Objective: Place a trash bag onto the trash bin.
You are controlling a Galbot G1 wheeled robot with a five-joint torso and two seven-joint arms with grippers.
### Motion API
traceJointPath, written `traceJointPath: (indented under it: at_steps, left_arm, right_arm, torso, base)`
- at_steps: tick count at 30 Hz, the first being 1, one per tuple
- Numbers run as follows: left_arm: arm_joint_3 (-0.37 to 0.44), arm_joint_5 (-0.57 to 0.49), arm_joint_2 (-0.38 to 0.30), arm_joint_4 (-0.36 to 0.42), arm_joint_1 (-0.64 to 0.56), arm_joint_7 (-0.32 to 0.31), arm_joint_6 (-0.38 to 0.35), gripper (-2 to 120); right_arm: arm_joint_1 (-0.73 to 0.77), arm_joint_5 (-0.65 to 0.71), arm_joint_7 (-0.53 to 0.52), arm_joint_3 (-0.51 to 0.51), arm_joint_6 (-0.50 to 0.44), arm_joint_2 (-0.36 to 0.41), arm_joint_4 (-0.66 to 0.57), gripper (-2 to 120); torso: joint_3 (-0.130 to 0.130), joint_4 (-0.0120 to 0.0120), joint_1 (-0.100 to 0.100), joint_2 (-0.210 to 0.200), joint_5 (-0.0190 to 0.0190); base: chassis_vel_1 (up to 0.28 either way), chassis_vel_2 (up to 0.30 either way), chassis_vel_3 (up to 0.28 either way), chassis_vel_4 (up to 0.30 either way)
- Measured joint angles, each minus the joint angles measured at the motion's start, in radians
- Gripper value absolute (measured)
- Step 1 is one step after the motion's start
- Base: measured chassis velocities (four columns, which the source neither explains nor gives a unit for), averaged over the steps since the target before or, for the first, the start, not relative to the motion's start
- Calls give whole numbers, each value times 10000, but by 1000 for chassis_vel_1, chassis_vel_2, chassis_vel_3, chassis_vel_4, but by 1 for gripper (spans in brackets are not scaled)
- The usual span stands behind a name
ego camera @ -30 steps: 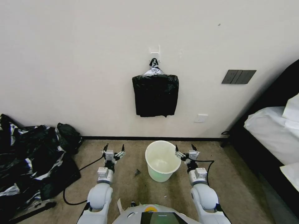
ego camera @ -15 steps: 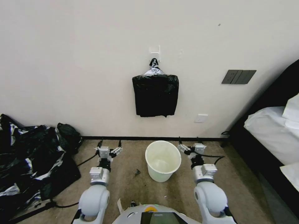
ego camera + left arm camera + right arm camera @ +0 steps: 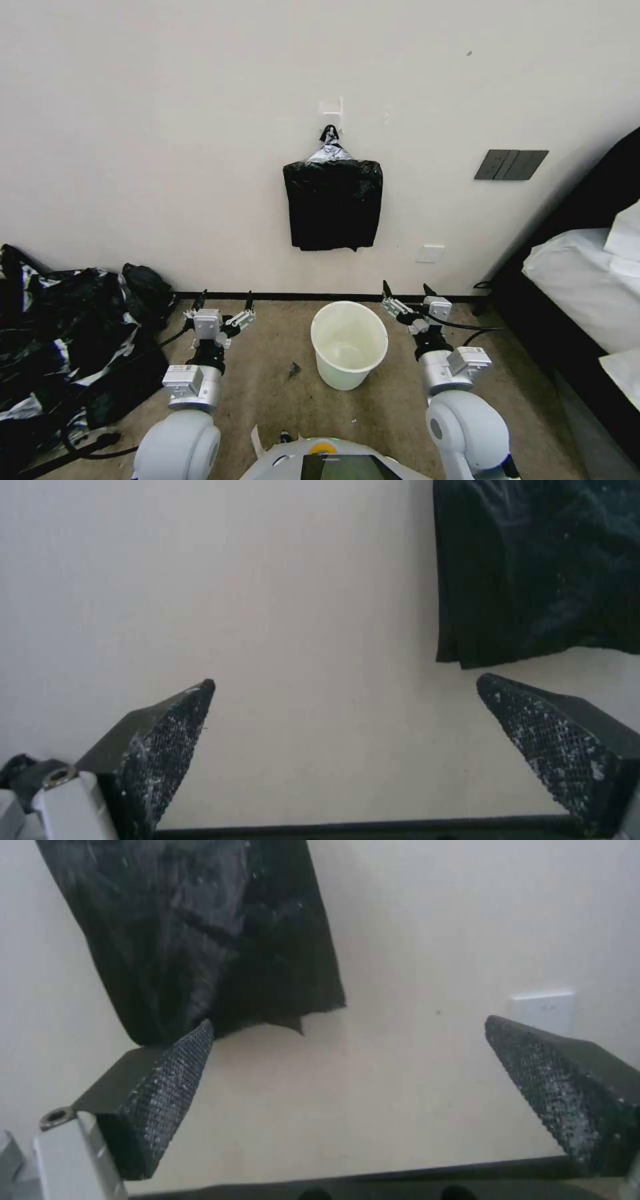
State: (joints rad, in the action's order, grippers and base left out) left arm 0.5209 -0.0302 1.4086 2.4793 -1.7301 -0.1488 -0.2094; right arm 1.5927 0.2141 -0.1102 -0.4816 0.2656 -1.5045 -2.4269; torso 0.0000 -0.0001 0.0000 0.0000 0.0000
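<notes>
The trash bin, a small cream-white pail, stands upright on the carpet close to the wall. My left gripper is open to the left of it. My right gripper is open just right of its rim. Both point at the wall with nothing between their fingers. In the left wrist view the left gripper faces bare wall, and in the right wrist view the right gripper does too. A single trash bag, a flat black bundle with a pointed peak, hangs from a wall hook above the bin.
A large heap of black-and-silvery plastic lies on the floor at the left, with a cable running by it. A bed stands at the right. The wall carries a grey switch panel and a white socket.
Both arms have swung outward, away from the bin, and their grippers have risen toward the wall. The bin and the hanging bundle have stayed put.
</notes>
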Motion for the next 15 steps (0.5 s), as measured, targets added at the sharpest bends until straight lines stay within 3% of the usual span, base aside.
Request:
traceJointPath:
  at_steps: [4,6,7,8,9,15]
  left_arm:
    - [39,-70,-47,114,21,-57,0,100]
    - [89,-270,-248,153,76,-257,31,100]
    - [89,-270,-248,153,76,-257,31,100]
    - [115,-369,-349,166,104,-334,48,100]
    - [183,-628,-604,186,159,-485,96,100]
    - [261,-958,-1083,233,50,-696,202,100]
  right_arm:
    - [-516,1450,-396,60,3,170,3,100]
    - [-1003,2984,-685,144,-417,441,121,100]
    - [-1003,2984,-685,144,-417,441,121,100]
    - [-1180,3578,-778,199,-598,558,156,100]
    - [-1590,4996,-1052,377,-826,870,181,100]
    - [-2735,7920,-1377,838,-968,1563,598,100]
  torso:
    - [0,0,0,0,0]
    - [0,2,0,0,0]
    - [0,2,0,0,0]
    - [0,0,0,-1,0]
    - [0,0,0,0,0]
    - [1,-2,0,0,0]
  base:
    - [0,0,0,0]
    - [0,0,0,0]
    - [0,0,0,0]
    - [0,0,0,0]
    - [0,0,0,0]
    - [0,0,0,0]
